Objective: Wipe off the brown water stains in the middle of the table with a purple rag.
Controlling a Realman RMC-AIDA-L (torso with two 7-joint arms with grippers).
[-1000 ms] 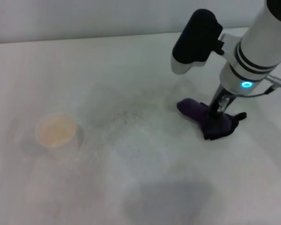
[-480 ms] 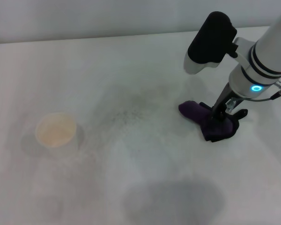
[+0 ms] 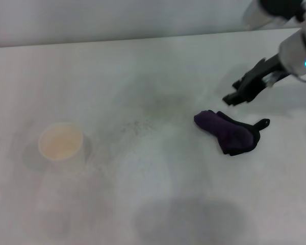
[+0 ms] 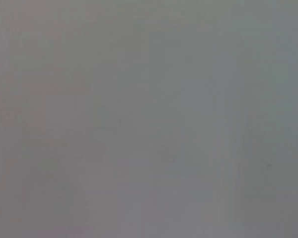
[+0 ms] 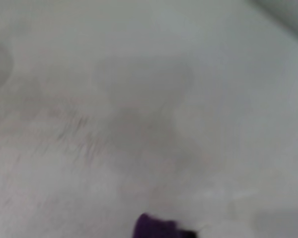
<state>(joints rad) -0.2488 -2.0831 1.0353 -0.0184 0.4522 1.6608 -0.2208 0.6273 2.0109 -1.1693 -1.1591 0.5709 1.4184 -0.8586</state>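
Note:
The purple rag (image 3: 227, 131) lies crumpled on the white table (image 3: 158, 184), right of centre, with its black tab pointing right. An edge of it shows in the right wrist view (image 5: 156, 227). My right gripper (image 3: 235, 93) hangs above and just behind the rag, apart from it, open and empty. No tan-brown blotch shows. Only a faint grey smear with dark speckles (image 3: 140, 121) marks the middle of the table, seen as faint streaks in the right wrist view (image 5: 77, 131). My left gripper is out of view, and its wrist view shows only blank grey.
A white paper cup (image 3: 61, 143) with a tan inside stands at the left. A grey shadow patch (image 3: 188, 219) lies near the front edge. The table's far edge meets a pale wall.
My right gripper let go of the rag and rose up and to the right. The rag stayed on the table where it was pressed.

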